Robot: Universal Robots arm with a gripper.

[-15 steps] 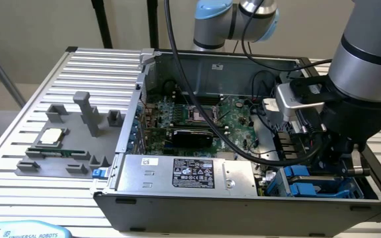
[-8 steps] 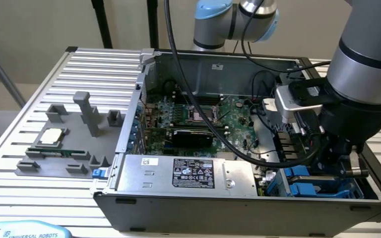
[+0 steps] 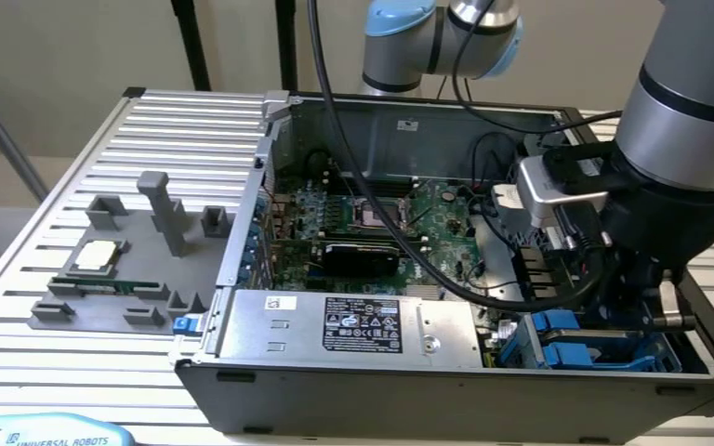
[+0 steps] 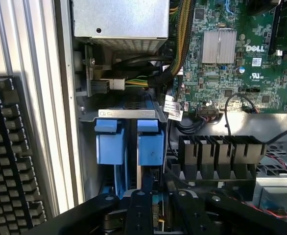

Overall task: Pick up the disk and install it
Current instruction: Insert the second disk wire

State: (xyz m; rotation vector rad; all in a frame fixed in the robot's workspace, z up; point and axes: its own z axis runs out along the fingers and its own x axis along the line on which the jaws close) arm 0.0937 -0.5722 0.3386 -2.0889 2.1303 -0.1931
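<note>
- The gripper [image 4: 148,198] hangs low inside the computer case [image 3: 456,386], just past the end of the power box [image 3: 332,323]. Its black fingers [image 4: 136,210] straddle the thin edge of the disk [image 4: 151,144], but I cannot tell whether they are clamped on it or slack.
- The step in hand looks like seating the disk in its slot. To do that well, I judge the push should run straight along the slot with the disk kept square, because a tilt could jam the carrier against its guide rails.
- Care is also needed with the black cables [image 4: 182,125], which lie near the slot on the side away from the power box's outer wall.
- The disk stands on edge in the bay beside the power box, apparently most of the way in.
- It shows a bright blue plastic carrier with a squared tab.
- A 2nd blue carrier [image 4: 109,147] sits just beside it.
</note>
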